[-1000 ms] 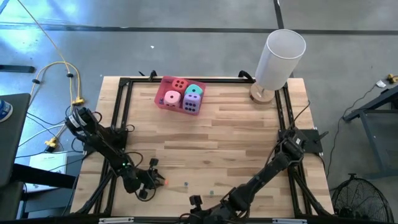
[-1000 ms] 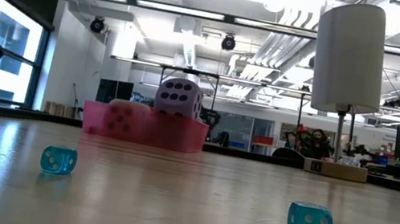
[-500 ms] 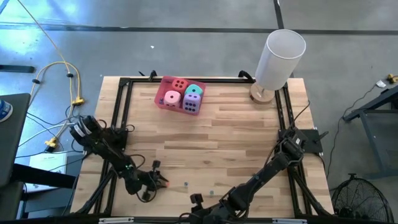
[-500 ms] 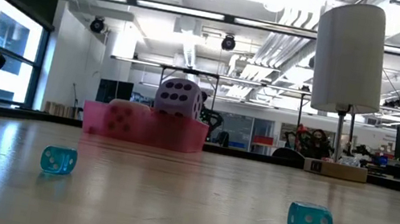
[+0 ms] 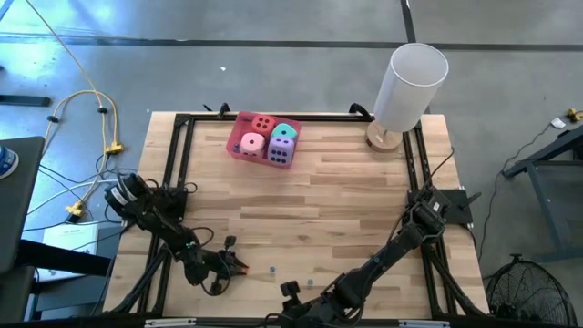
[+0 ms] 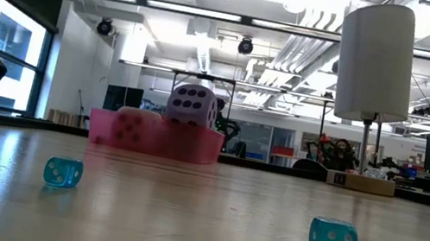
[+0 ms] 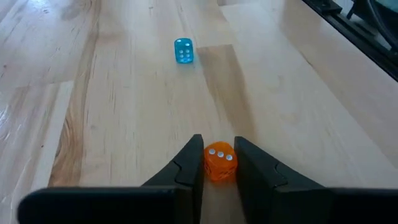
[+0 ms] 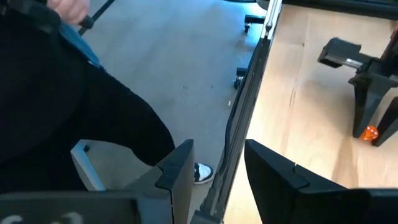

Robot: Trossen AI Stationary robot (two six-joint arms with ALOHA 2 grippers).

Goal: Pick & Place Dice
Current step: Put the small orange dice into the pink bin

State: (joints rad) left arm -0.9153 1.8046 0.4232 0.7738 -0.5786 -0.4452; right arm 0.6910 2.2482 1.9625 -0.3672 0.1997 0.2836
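Now my left gripper (image 7: 219, 163) is closed on the small orange die (image 7: 219, 162) low at the table's near left edge, while my right gripper (image 8: 214, 165) waits half open beyond the near edge, holding nothing. Two small blue dice (image 6: 63, 171) (image 6: 332, 240) remain on the table (image 5: 346, 200), so I judge the task only partly done. The pink tray (image 5: 244, 146) at the far side holds the four big dice: red (image 5: 262, 122), pink (image 5: 251, 142), teal (image 5: 285, 131), purple (image 5: 281, 151).

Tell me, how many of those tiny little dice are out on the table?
3: an orange die between the left gripper's fingers, and two blue dice loose on the wood nearby. More may be hidden behind the arms.
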